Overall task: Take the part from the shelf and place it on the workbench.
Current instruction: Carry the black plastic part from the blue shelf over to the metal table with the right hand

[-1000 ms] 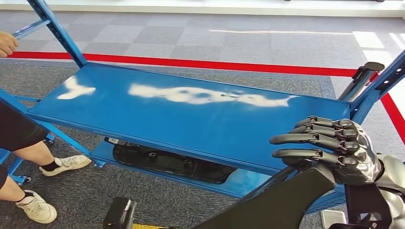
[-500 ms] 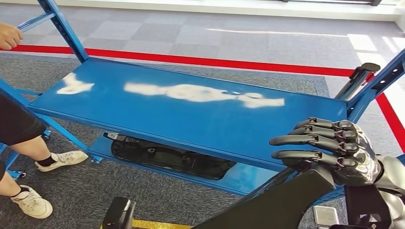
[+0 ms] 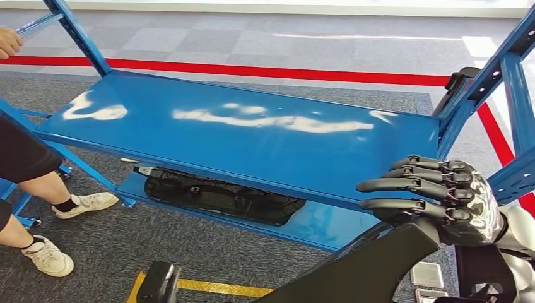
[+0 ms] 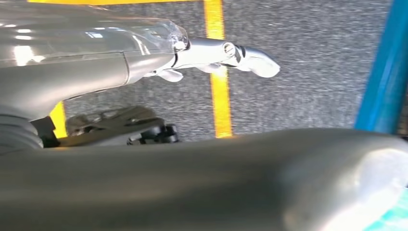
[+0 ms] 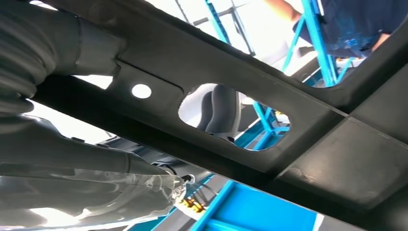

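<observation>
right hand (image 3: 441, 199): fingers curled over a black part (image 3: 372, 268), gripping it, near right of the shelf (image 3: 252, 145)
left hand (image 4: 144, 57): grip can't be told
lower shelf level: another black part (image 3: 221, 197)
person (image 3: 25, 164): far left

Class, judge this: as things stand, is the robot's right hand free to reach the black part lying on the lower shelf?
Probably not. The right hand already grips a large black part, and the other black part lies under the blue upper shelf, which overhangs much of it.
</observation>
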Controlling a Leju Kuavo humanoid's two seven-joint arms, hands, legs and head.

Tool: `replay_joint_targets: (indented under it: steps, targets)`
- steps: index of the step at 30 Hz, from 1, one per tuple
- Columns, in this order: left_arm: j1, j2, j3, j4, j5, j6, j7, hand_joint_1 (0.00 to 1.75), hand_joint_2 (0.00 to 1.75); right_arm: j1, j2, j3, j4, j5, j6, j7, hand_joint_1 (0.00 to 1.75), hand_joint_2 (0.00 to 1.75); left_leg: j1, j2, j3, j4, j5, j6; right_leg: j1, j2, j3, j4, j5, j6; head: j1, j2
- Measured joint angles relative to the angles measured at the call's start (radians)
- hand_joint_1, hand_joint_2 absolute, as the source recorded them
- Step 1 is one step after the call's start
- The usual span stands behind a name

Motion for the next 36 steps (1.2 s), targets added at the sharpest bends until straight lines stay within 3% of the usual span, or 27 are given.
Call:
replay_joint_targets:
  steps: [1,4,5,6,8,9,10,11,13,14,15,16,18,20,21,23,24,25,27,28,29,30,31,32,34,36]
  targets:
    - [-0.001,0.000,0.000,0.000,0.000,0.000,0.000,0.00,0.00,-0.001,0.000,0.000,0.000,0.000,0.000,0.001,1.75,1.75,-0.002,0.000,0.038,-0.037,0.008,0.007,0.004,0.000,-0.010,0.000,0.009,0.000,0.000,0.000]
    - [-0.008,0.000,0.000,0.000,-0.002,0.000,0.000,0.00,0.00,-0.006,-0.001,-0.001,-0.002,0.000,0.001,0.002,1.75,1.75,-0.016,-0.002,0.197,-0.262,0.055,0.037,0.010,0.001,-0.031,-0.004,0.037,0.003,0.000,0.000]
    - [-0.011,0.000,0.000,0.000,-0.002,0.000,0.000,0.00,0.00,-0.008,-0.001,-0.001,-0.003,0.000,0.002,0.002,1.75,1.75,-0.021,-0.002,0.223,-0.306,0.064,0.042,0.010,-0.001,-0.034,-0.006,0.046,0.007,0.000,0.000]
    - [-0.012,0.000,0.000,0.000,-0.003,0.000,0.000,0.00,0.00,-0.010,-0.001,0.000,-0.003,-0.001,0.004,0.002,1.75,1.75,-0.025,-0.002,0.229,-0.322,0.069,0.043,0.008,-0.003,-0.035,-0.010,0.056,0.012,0.000,0.000]
    - [-0.011,0.000,0.000,0.000,-0.003,0.000,-0.001,0.00,0.00,-0.014,-0.001,0.001,-0.003,-0.002,0.007,0.003,1.75,1.75,-0.027,0.000,0.220,-0.329,0.094,0.042,0.004,-0.005,-0.036,-0.021,0.074,0.024,0.000,0.000]
    - [-0.011,0.000,0.000,0.000,-0.003,0.000,-0.001,0.00,0.00,-0.015,-0.002,0.001,-0.002,-0.002,0.009,0.003,1.75,1.75,-0.026,0.002,0.214,-0.335,0.111,0.044,0.004,-0.005,-0.040,-0.021,0.066,0.027,0.000,0.000]
    - [-0.012,0.000,0.000,0.000,-0.003,0.000,-0.001,0.00,0.00,-0.018,-0.003,0.001,-0.002,-0.003,0.010,0.003,1.75,1.75,-0.024,0.004,0.202,-0.342,0.128,0.047,0.004,-0.003,-0.046,-0.008,0.039,0.027,0.000,0.000]
    - [-0.013,-0.001,0.000,0.000,-0.004,0.000,-0.001,0.00,0.00,-0.020,-0.003,0.002,-0.001,-0.004,0.011,0.003,1.75,1.75,-0.021,0.007,0.188,-0.347,0.146,0.050,0.005,-0.001,-0.055,0.025,-0.007,0.026,0.001,0.000]
    - [-0.013,-0.003,0.000,0.000,-0.007,0.000,-0.001,0.00,0.00,-0.023,-0.004,0.003,0.001,-0.006,0.014,0.003,1.75,1.75,-0.023,0.009,0.151,-0.344,0.172,0.053,0.006,0.002,-0.074,0.136,-0.106,0.026,0.001,0.000]
    - [-0.012,-0.004,0.000,0.000,-0.008,0.000,-0.001,0.00,0.00,-0.024,-0.004,0.003,0.002,-0.006,0.015,0.003,1.75,1.75,-0.023,0.010,0.131,-0.340,0.184,0.053,0.006,0.002,-0.078,0.195,-0.130,0.030,0.001,0.000]
    - [-0.012,-0.004,0.000,0.000,-0.008,0.000,-0.001,0.00,0.00,-0.025,-0.004,0.004,0.002,-0.007,0.016,0.003,1.75,1.75,-0.023,0.012,0.111,-0.336,0.196,0.052,0.006,0.002,-0.073,0.235,-0.128,0.035,0.001,0.000]
    - [-0.012,-0.004,0.000,0.000,-0.008,0.000,-0.001,0.00,0.00,-0.026,-0.004,0.004,0.003,-0.008,0.017,0.003,1.75,1.75,-0.022,0.014,0.090,-0.329,0.207,0.050,0.005,0.002,-0.052,0.244,-0.106,0.041,0.001,0.000]
    - [-0.012,-0.004,0.000,0.000,-0.008,0.000,-0.001,0.00,0.00,-0.030,-0.004,0.005,0.004,-0.008,0.018,0.003,1.75,1.75,-0.018,0.016,0.051,-0.311,0.224,0.042,0.004,0.001,0.037,0.161,-0.060,0.052,0.002,0.000]
    - [-0.012,-0.004,0.000,0.000,-0.008,0.000,-0.001,0.00,0.00,-0.037,-0.004,0.005,0.004,-0.008,0.020,0.003,1.75,1.75,-0.019,0.016,0.024,-0.287,0.235,0.032,0.005,0.000,0.141,0.019,-0.073,0.051,0.001,0.000]
    - [-0.012,-0.004,0.000,0.000,-0.008,0.000,-0.002,0.00,0.00,-0.040,-0.004,0.005,0.005,-0.009,0.020,0.003,1.75,1.75,-0.020,0.016,0.016,-0.280,0.242,0.028,0.006,0.001,0.170,-0.027,-0.090,0.047,0.001,0.000]
    - [-0.010,-0.003,0.001,0.000,-0.007,0.000,-0.002,0.00,0.00,-0.045,-0.003,0.008,0.007,-0.009,0.022,0.003,1.75,1.75,-0.021,0.015,0.005,-0.276,0.259,0.020,0.008,0.003,0.174,-0.053,-0.100,0.032,0.000,0.000]
    - [-0.009,-0.003,0.001,0.000,-0.007,0.000,-0.002,0.00,0.00,-0.048,-0.002,0.010,0.010,-0.009,0.022,0.003,1.75,1.75,-0.020,0.013,-0.001,-0.273,0.255,0.015,0.006,0.002,0.165,-0.052,-0.093,0.022,0.000,0.000]
    - [-0.006,-0.002,0.002,0.000,-0.006,0.000,-0.003,0.00,0.00,-0.048,0.000,0.012,0.012,-0.008,0.021,0.002,1.75,1.75,-0.018,0.010,-0.007,-0.261,0.233,0.008,0.005,0.001,0.154,-0.052,-0.084,0.010,0.000,0.000]
    - [-0.003,-0.002,0.004,0.000,-0.004,0.001,-0.003,0.00,0.00,-0.039,0.003,0.014,0.015,-0.002,0.010,-0.005,1.75,1.75,-0.012,0.005,-0.027,-0.180,0.139,-0.008,0.002,-0.002,0.125,-0.051,-0.061,-0.008,-0.001,0.000]
    - [-0.001,-0.001,0.005,0.000,-0.003,0.001,-0.003,0.00,0.00,-0.029,0.004,0.015,0.015,0.003,0.002,-0.012,1.75,1.75,-0.008,0.004,-0.037,-0.116,0.089,-0.014,0.003,-0.003,0.109,-0.050,-0.049,-0.011,-0.001,0.000]
    - [0.001,-0.001,0.007,0.000,-0.002,0.001,-0.004,0.00,0.00,-0.019,0.004,0.015,0.015,0.007,-0.005,-0.019,1.75,1.75,-0.006,0.004,-0.043,-0.054,0.059,-0.017,0.003,-0.004,0.094,-0.049,-0.038,-0.011,-0.001,0.000]
    - [0.003,-0.001,0.008,0.000,-0.001,0.001,-0.004,0.00,0.00,-0.011,0.005,0.015,0.015,0.010,-0.010,-0.025,1.75,1.75,-0.005,0.004,-0.039,-0.012,0.052,-0.019,0.004,-0.005,0.078,-0.048,-0.027,-0.011,-0.001,0.000]
    - [0.004,0.000,0.010,0.000,0.000,0.002,-0.004,0.00,0.00,-0.004,0.006,0.016,0.016,0.012,-0.014,-0.029,1.75,1.75,-0.004,0.004,-0.021,-0.002,0.067,-0.017,0.005,-0.006,0.063,-0.046,-0.016,-0.010,-0.001,0.000]
    - [0.006,0.000,0.011,0.000,0.000,0.002,-0.005,0.00,0.00,0.000,0.008,0.016,0.016,0.013,-0.015,-0.032,1.75,1.75,-0.005,0.003,0.014,-0.030,0.093,-0.012,0.006,-0.005,0.050,-0.045,-0.006,-0.009,-0.001,0.000]
    - [0.006,0.002,0.013,0.000,0.000,0.004,-0.005,0.00,0.00,0.003,0.010,0.016,0.016,0.014,-0.018,-0.034,1.75,1.75,-0.011,-0.004,0.127,-0.174,0.123,0.007,0.010,-0.004,0.028,-0.044,0.014,-0.004,-0.001,0.000]
    - [0.004,0.004,0.015,0.000,0.000,0.005,-0.007,0.00,0.00,0.004,0.012,0.016,0.016,0.015,-0.019,-0.035,1.75,1.75,-0.020,-0.011,0.221,-0.314,0.107,0.025,0.011,-0.004,0.018,-0.046,0.034,0.006,-0.001,0.000]
